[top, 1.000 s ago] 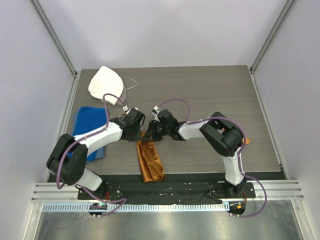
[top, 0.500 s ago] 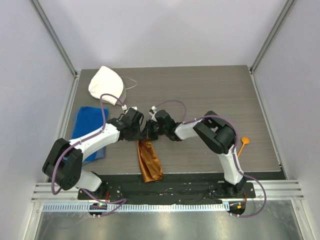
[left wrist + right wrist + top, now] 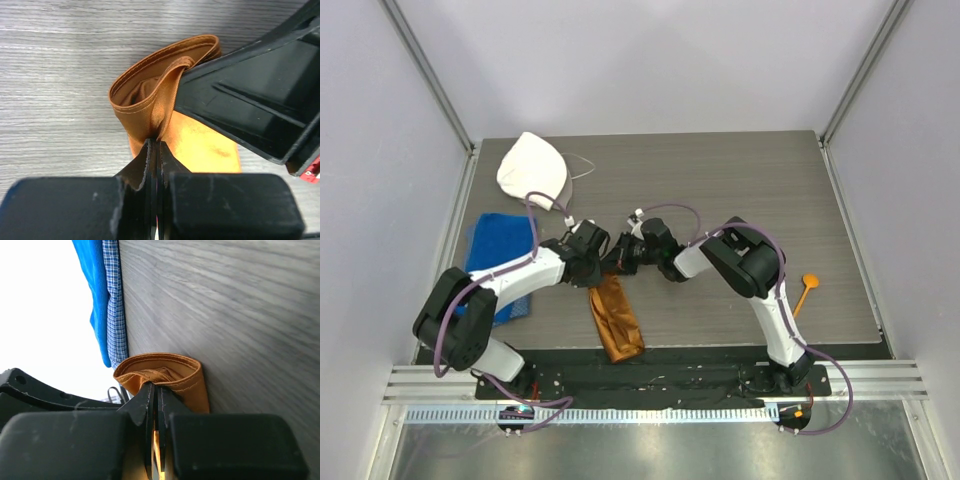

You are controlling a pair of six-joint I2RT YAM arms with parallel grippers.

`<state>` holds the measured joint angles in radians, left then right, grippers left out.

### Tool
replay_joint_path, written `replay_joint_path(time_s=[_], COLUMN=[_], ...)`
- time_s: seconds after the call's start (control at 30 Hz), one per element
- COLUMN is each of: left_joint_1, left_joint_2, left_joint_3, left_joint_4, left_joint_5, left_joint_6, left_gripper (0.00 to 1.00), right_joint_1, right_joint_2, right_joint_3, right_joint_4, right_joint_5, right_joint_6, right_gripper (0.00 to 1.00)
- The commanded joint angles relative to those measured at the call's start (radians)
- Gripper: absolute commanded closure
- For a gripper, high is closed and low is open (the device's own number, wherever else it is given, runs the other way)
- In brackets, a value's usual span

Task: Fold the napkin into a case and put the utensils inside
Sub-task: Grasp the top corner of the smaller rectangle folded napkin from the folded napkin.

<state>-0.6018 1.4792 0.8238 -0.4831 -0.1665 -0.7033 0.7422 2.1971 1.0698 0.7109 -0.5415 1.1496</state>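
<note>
L gripper [image 3: 154, 146] & R gripper [image 3: 154, 388], jaws of both tight on 1 napkin [image 3: 617, 322]; 1 spoon [image 3: 807, 288] off rt.

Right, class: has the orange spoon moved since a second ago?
No. The orange spoon lies at the same spot near the right edge of the table; only the right arm's elbow has swung left, uncovering it.

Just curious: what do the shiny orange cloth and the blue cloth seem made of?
The rust-orange napkin looks like thin satin-like woven fabric: fine weave, slight sheen, stitched hem. The blue towel looks like soft terry with a checked woven layer.
</note>
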Motion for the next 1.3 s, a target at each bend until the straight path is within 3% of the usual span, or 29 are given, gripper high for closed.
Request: replay_joint_path(time_s=[0.0,0.13,0.2,0.37,0.4,0.57,0.8,1.1,1.27], left_joint_1=[0.002,0.011,0.016,0.025,0.03,0.072,0.085,0.085,0.085], left_joint_2=[0.03,0.02,-0.005,-0.107,-0.117,-0.135,-0.031,-0.204,-0.302], left_joint_3=[-0.002,0.027,0.032,0.054,0.057,0.067,0.098,-0.004,-0.095], left_joint_4=[0.003,-0.006,-0.015,-0.058,-0.064,-0.06,-0.028,-0.063,-0.124], left_joint_5=[-0.039,-0.048,-0.048,-0.047,-0.048,-0.022,0.025,-0.021,0.013], left_joint_6=[-0.021,-0.018,-0.019,-0.028,-0.028,-0.025,-0.036,-0.103,-0.168], left_gripper=[1.0,1.0,0.94,0.64,0.62,0.64,0.8,0.65,0.74], right_joint_1=[-0.009,-0.006,-0.006,-0.001,-0.001,0.016,0.029,0.039,0.04], right_joint_2=[0.026,0.027,-0.003,-0.063,-0.079,-0.102,-0.148,-0.296,-0.399], right_joint_3=[0.005,-0.004,-0.016,-0.025,-0.03,-0.013,0.004,-0.016,-0.069], right_joint_4=[0.114,0.11,0.079,-0.04,-0.048,-0.128,-0.235,-0.473,-0.655], right_joint_5=[0.037,0.028,0.037,0.055,0.064,0.077,0.101,0.155,0.222], right_joint_6=[0.096,0.093,0.059,-0.017,-0.031,-0.076,-0.131,-0.307,-0.467], right_gripper=[0.94,0.94,0.94,0.93,0.93,0.93,0.93,0.89,0.8])
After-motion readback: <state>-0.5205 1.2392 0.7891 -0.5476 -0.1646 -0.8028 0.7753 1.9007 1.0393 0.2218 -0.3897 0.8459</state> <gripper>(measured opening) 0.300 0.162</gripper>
